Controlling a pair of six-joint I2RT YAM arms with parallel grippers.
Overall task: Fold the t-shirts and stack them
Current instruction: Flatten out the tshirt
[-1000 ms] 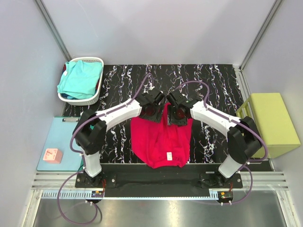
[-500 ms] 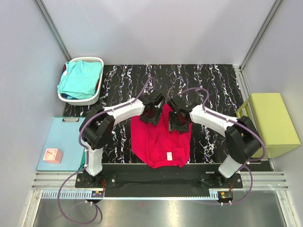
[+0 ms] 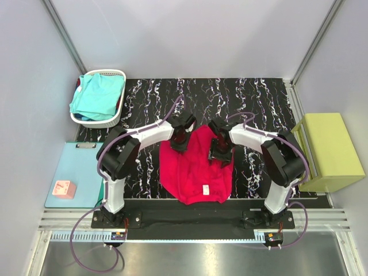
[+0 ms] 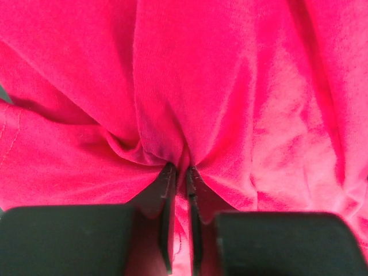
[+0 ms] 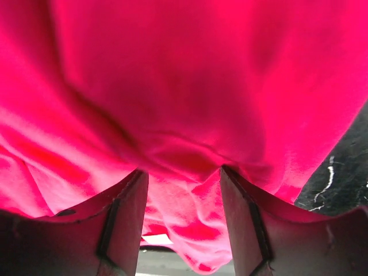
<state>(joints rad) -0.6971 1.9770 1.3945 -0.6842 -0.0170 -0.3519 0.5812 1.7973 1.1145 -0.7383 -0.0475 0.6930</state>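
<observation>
- The crimson t-shirt (image 3: 192, 169) lies crumpled on the black marbled desk (image 3: 259, 100), between the two arms and towards the near edge. It is partly doubled over, with a small white label (image 3: 205, 188) showing near its near hem.
- The turquoise t-shirt (image 3: 99, 95) sits bunched in the white slotted basket (image 3: 107, 72) at the desk's far-left corner, well apart from the crimson one.
- The left pincer (image 4: 179, 168) is pressed almost together on a puckered ridge of crimson cloth. Creases radiate from the nip, so I read this as a real pinch.
- The right pincer (image 5: 183, 171) stands spread, with a bulge of the same shirt sagging between its jaws, not clamped.
- Handling, as I judge it: the cloth is light, limp and matte knit. It will drape and drag, not hold a shape, and a thin pinch may slip.
- Where I would take hold: both far corners of the shirt, at a seam or hem where the layers are thicker, so it lifts evenly.
- Texture and shape: fine ribbed weave, soft rounded folds, no stiff edges, against a hard, glossy desk.
</observation>
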